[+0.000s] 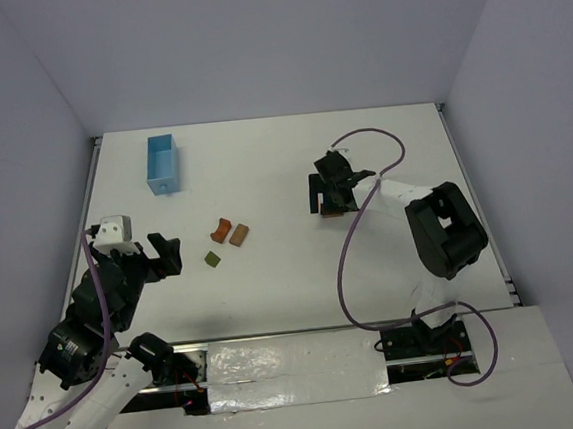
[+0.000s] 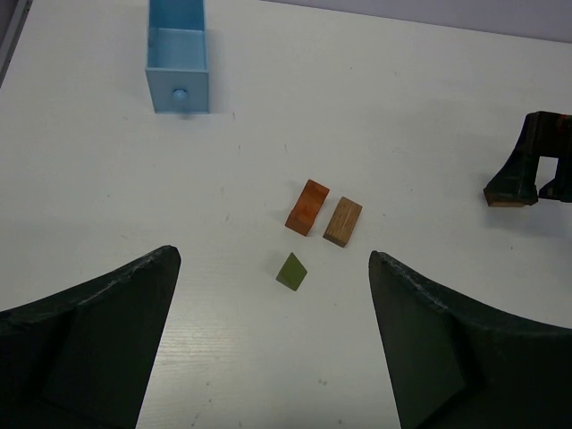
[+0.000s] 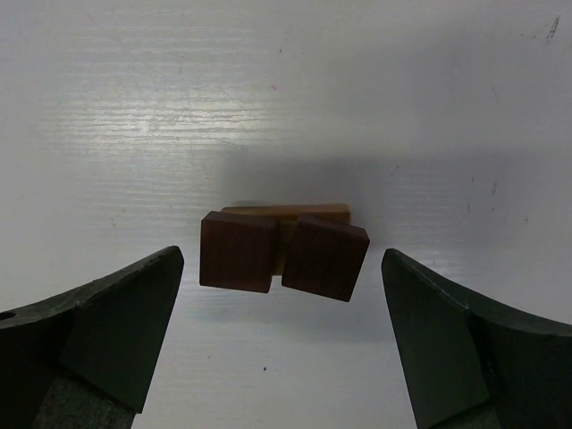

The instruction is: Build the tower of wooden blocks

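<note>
Okay, both released: left end effector [image 1: 162, 255] at lower left and right end effector [image 1: 331, 198] at centre right have jaws wide, nothing held. The tower is just a start. Two dark brown cubes [image 3: 237, 250] sit side by side between the right jaws, touching a tan plank [image 3: 286, 213]; can't tell if they're on it or against it. Loose pieces lie mid-desk [image 1: 282, 165]: orange-red arch [image 2: 307, 206] just beside tan-brown block [image 2: 342, 222], with olive-green piece [image 2: 291, 271] near, below them. Blocks look light, stiff and smooth-faced, probably easy to slide or knock over. Best pinched across flat parallel sides, low and centred. The arch and tan block are close, so a finger may nudge the neighbour. Light blue box [image 2: 178, 54] is well apart at upper left. The right arm's purple cable [image 1: 346, 259] loops over the desk just right of the start of the tower.
</note>
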{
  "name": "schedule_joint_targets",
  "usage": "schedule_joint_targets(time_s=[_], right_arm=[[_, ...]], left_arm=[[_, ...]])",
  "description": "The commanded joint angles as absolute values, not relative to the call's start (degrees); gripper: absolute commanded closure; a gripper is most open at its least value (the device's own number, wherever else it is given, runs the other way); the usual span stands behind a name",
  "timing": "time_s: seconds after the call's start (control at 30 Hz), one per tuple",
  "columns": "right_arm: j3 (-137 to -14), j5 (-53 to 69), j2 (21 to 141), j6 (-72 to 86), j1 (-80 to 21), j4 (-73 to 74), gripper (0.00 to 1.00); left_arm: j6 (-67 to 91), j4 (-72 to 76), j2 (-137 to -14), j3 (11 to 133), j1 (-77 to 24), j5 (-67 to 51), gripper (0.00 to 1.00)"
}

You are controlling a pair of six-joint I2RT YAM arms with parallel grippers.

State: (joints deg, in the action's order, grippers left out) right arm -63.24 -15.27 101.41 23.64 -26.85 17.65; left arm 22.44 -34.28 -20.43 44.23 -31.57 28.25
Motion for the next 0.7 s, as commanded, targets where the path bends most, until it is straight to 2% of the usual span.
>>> schedule_joint_targets(time_s=[0.0,0.33,0.67], right_arm=[[-65.7,-16.5,102.5,24.5,-26.9,18.0,0.0],[-67.4,-16.4,103.5,22.9,-26.8,18.5,0.01],[-67.4,-15.8,104.4,20.9,-26.5,18.3,0.09]], left_arm=[[21.4,-32.1,-20.7,44.2,-31.5,28.7,0.01],[21.4,-32.0,-20.6,44.2,-31.6,28.4,0.0],[21.2,-31.9,-20.6,44.1,-31.6,28.0,0.01]])
